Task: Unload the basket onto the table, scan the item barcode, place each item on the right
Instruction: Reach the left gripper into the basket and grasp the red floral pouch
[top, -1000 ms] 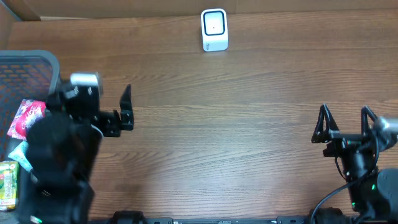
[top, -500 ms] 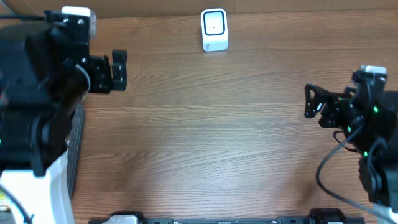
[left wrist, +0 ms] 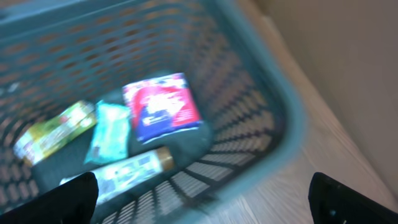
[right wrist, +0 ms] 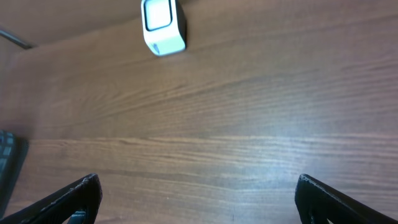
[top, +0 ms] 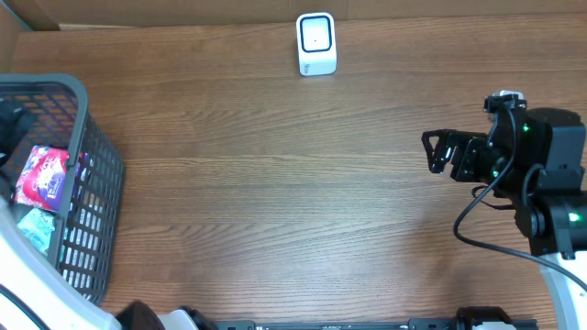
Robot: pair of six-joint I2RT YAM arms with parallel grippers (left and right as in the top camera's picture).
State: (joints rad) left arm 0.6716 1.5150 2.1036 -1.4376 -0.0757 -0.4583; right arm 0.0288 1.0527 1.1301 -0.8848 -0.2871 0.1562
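A white barcode scanner [top: 316, 43] stands at the table's far edge and also shows in the right wrist view as the scanner [right wrist: 163, 26]. Several packaged items lie in the grey basket [top: 96, 156]. They include a red and blue packet [left wrist: 163, 106], a teal packet [left wrist: 111, 130], a yellow-green packet [left wrist: 53, 130] and a pale tube [left wrist: 127, 171]. My left gripper [left wrist: 199, 205] hangs open above the basket's far half, holding nothing. My right gripper [top: 433, 152] is open over bare wood at the right, its fingers pointing left.
The basket's mesh wall [left wrist: 261, 124] rises between the items and the wooden table [top: 275, 202]. A cardboard wall [top: 183, 11] runs along the far edge. The left arm's white body [top: 27, 275] fills the lower left corner.
The left arm has swung left from the table to above the basket. The right gripper has risen and shifted left, its fingers turned from pointing away to pointing left.
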